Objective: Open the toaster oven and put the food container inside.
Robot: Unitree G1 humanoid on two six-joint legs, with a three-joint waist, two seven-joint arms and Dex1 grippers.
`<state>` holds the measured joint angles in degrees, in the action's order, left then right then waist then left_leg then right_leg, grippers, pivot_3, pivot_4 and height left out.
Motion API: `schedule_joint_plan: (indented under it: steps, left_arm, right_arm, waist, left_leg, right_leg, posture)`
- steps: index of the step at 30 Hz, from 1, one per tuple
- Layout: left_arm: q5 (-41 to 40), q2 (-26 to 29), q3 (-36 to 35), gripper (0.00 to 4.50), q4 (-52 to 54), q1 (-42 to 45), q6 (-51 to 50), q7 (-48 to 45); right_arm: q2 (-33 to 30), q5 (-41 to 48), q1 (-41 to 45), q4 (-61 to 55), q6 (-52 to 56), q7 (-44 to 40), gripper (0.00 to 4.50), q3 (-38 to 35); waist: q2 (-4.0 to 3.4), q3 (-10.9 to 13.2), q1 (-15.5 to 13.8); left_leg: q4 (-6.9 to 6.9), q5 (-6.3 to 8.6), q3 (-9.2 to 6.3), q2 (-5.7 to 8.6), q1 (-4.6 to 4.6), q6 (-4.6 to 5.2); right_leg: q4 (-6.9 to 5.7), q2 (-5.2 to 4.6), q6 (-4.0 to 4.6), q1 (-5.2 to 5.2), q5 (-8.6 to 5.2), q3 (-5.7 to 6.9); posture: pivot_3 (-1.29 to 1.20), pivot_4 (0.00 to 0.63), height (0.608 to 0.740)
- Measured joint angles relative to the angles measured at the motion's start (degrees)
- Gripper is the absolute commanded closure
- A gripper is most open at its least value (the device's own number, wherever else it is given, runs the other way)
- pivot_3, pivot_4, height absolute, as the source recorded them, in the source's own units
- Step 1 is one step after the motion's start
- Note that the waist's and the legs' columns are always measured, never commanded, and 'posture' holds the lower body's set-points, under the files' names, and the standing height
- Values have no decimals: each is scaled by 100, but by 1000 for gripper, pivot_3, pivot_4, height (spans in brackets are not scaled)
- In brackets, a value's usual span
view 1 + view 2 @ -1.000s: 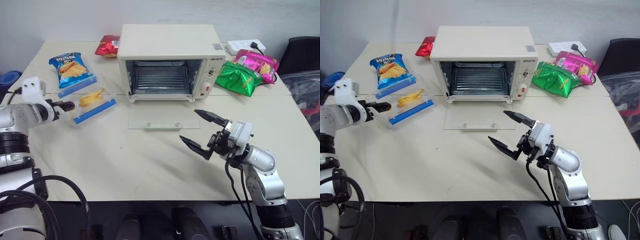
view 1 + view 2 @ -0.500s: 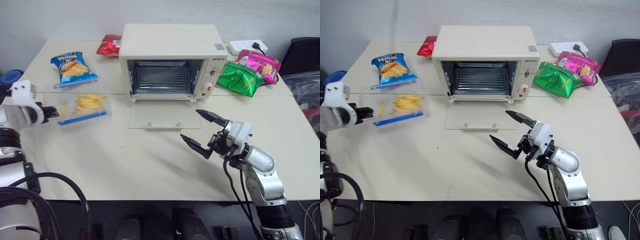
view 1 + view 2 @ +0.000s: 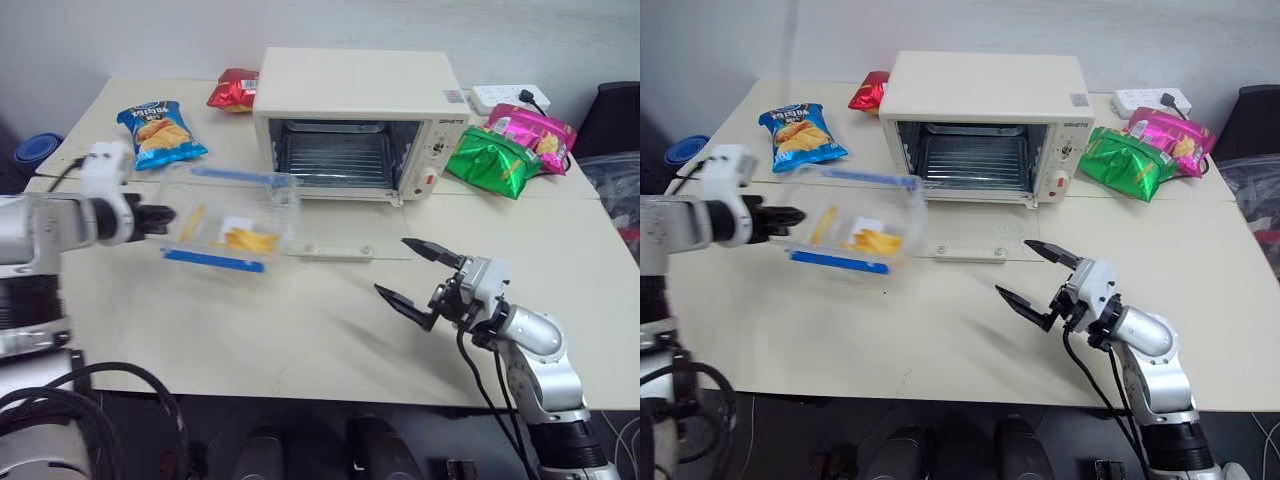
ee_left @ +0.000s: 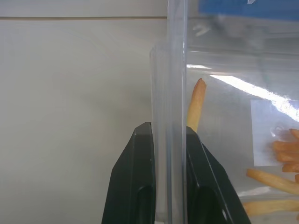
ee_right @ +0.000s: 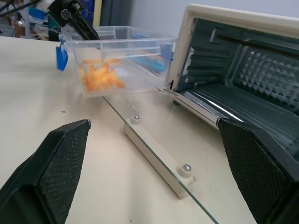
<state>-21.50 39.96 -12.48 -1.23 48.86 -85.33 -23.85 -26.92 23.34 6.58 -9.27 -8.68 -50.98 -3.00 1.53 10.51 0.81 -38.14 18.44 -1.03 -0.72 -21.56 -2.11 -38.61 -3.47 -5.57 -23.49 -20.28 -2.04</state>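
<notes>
Your left claw (image 3: 160,217), pinched on the clear plastic food container's (image 3: 232,222) wall, has lifted it rightward toward the open cream toaster oven (image 3: 352,120); insertion remains. Right claw (image 3: 412,274) gapes empty.

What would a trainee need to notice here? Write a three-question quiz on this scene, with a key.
1. True or false: the toaster oven has its door shut.
2. Which gripper holds the food container: A) left gripper, B) right gripper, C) neither?
3. Fill in: the food container hangs above the table, in front of the oven and to its ____.

Key
1. False: the glass door lies folded down flat.
2. A: its fingers pinch the clear wall; the right gripper is open and empty.
3. Left.
</notes>
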Motion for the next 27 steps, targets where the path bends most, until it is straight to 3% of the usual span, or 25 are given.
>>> schedule_joint_plan:
  steps: [6,9,12,20,24,27]
  left_arm:
    - [101,-857,188,4262,274,423,-35,526]
    - [334,-1602,182,4262,-101,585,364,1016]
    - [492,-1899,167,4262,-431,707,676,1295]
    - [333,-2320,-129,1907,-636,760,1338,1221]
    - [-115,-2402,-496,1907,-609,770,1831,879]
    - [-340,-1927,-596,1907,-565,671,2207,335]
  right_arm:
    - [1,9,-284,-273,111,179,0,-18]
    - [70,11,-304,-455,163,336,0,-11]
    - [89,14,-322,-592,260,490,0,-6]
    - [155,44,-376,-783,434,727,0,0]
    - [113,164,-481,-987,680,773,0,-1]
    - [-41,304,-593,-1193,1039,784,0,-10]
  waist:
    - [0,0,82]
    - [0,0,49]
    - [0,0,63]
    - [0,0,44]
    - [0,0,36]
    - [0,0,92]
  left_leg:
    - [3,-3,8,-1,6,-6]
    - [-3,-3,8,2,7,-5]
    - [0,-3,10,1,8,-6]
    - [-2,-5,10,2,7,-9]
    - [-2,-5,11,2,7,-9]
    - [6,-6,17,-1,15,-11]
  right_leg:
    - [-1,5,0,-4,0,1]
    - [0,3,-2,0,1,4]
    - [0,4,-2,-3,1,4]
    - [1,2,-2,-2,1,9]
    - [3,3,-3,-2,2,11]
    - [0,7,-3,-4,2,10]
  posture:
    - [0,150,740]
    - [0,150,740]
    - [0,150,740]
    - [0,150,740]
    - [0,150,740]
    - [0,150,740]
